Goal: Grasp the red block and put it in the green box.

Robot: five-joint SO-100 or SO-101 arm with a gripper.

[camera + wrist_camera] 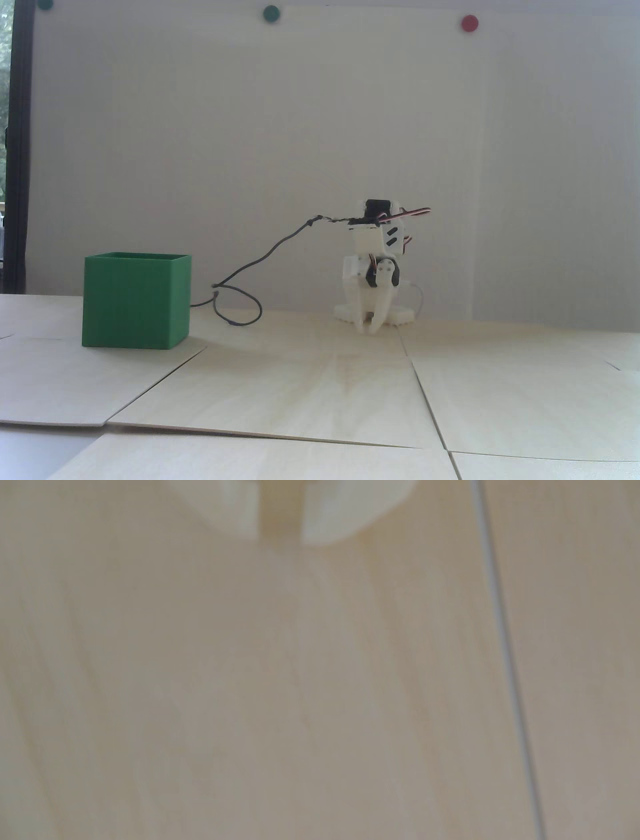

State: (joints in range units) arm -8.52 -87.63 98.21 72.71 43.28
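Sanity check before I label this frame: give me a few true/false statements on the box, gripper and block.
1. The green box stands left of the arm in the fixed view. True.
2. The gripper holds the red block. False: nothing is between its fingers, and no red block shows in either view.
3. The gripper points down, tips close to the table. True.
4. The box lies tipped on its side. False: it stands upright, opening upward.
5. A dark cable runs from the arm toward the box. True.
6. The wrist view shows the box. False: only blurred fingertips and wood.
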